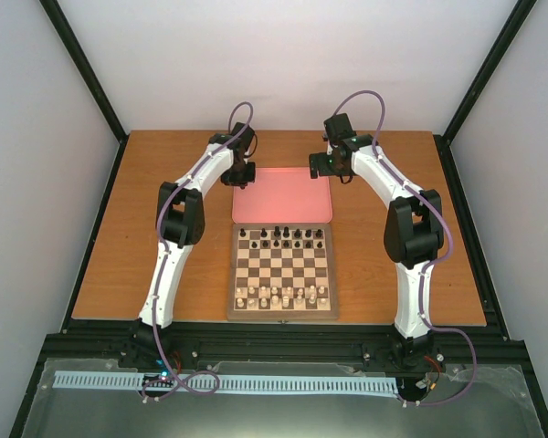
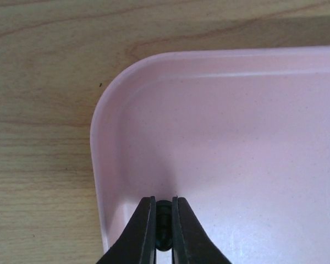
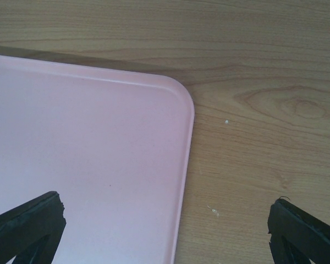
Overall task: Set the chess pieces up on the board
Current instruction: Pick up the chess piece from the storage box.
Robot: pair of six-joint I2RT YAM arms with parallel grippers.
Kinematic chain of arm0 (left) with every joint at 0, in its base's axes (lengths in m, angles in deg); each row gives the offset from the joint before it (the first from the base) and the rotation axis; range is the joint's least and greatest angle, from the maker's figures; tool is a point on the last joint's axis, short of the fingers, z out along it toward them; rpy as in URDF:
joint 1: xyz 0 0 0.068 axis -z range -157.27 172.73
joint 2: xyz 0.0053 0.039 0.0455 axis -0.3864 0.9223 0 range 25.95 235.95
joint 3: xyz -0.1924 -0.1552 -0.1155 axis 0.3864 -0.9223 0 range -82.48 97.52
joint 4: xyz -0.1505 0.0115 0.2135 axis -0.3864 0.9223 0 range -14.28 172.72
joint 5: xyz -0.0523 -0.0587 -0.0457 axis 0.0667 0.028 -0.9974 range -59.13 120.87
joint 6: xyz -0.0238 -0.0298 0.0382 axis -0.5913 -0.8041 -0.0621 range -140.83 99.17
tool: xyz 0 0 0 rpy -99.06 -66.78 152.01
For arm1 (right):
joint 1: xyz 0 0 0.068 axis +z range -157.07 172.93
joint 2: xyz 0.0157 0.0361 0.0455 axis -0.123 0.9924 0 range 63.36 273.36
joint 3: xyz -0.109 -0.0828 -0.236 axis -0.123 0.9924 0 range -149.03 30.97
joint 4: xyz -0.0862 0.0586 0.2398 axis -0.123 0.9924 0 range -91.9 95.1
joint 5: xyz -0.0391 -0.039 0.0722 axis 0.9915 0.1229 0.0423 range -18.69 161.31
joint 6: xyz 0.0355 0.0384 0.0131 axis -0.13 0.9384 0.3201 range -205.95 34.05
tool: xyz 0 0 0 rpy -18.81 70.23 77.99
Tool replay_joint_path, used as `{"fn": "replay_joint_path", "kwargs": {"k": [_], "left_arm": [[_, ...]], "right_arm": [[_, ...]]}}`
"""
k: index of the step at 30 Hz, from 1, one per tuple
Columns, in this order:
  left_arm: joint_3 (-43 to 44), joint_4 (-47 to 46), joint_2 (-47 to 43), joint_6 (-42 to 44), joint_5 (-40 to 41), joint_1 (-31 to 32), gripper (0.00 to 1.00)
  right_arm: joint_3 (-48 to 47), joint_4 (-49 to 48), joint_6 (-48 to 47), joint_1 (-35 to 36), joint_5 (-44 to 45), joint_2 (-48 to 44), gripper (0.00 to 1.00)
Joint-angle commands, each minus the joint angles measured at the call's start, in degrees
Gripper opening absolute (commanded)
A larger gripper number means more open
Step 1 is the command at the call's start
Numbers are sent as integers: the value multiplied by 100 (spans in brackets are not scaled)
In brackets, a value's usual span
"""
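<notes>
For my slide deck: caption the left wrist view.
Left tool pinching a tiny black chess piece at the pink tray's corner.

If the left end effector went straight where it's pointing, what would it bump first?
Probably the pink tray, near its corner; the black chess piece pinched in the left end effector would touch first. Height is unclear.

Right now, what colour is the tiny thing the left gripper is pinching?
Black. The chess piece in the left gripper shows best in the left wrist view.
</notes>
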Motion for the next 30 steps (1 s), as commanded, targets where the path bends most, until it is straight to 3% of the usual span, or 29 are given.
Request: {"fn": "replay_joint_path", "kwargs": {"k": [1,12,18,25,30], "left_arm": [[145,131,-6,26,102,22,1],[-234,466,-1232,102,83,22,1],[-1887,339,-2736,118,-188,129,1],[-4004,221,-4372,-15,-378,699,1],[-5173,-70,-4922,-338,-617,842,1]], "right_arm": [[-150,27,-7,-44,21,137,100],[61,-106,18,-44,66,33,100],[236,-240,53,-47,47,-70,100],[362,-315,120,-44,-41,-83,100],[327,-274,125,-45,-12,-59,100]]}}
